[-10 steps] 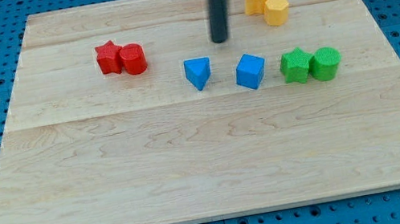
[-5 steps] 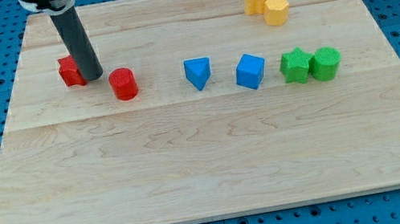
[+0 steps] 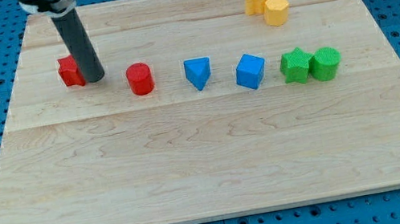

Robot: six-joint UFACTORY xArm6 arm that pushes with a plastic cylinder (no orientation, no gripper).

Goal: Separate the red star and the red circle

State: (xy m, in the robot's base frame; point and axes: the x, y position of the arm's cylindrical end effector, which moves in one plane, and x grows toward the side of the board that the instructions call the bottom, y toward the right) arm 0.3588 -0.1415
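1. My tip (image 3: 94, 79), the lower end of the straight dark rod, rests on the pale wooden counter (image 3: 211, 175) in the upper left part of the view, right against the right side of the red star-shaped block (image 3: 69, 71).
2. The red star block is partly covered by the rod, so only its left portion shows; whether the tip truly touches it or stands just beside it cannot be told for sure.
3. The red circular block (image 3: 140, 79), a short cylinder, sits to the right of my tip and slightly lower in the view, clearly apart from both the tip and the star, with bare wood between them.
4. The rod comes down from the view's top left and leans a little, its upper end further left than its lower end. It carries no hand, so there is no opening or hold to tell.
5. Right of the red cylinder, in a rough row, lie a blue triangular block (image 3: 197, 72) and a blue cube-like block (image 3: 250, 71), apart from each other.
6. Further right, a green star-shaped block (image 3: 295, 64) touches a green cylindrical block (image 3: 326, 63).
7. Near the view's top right, two yellow blocks (image 3: 267, 5) sit touching each other, well apart from my tip.
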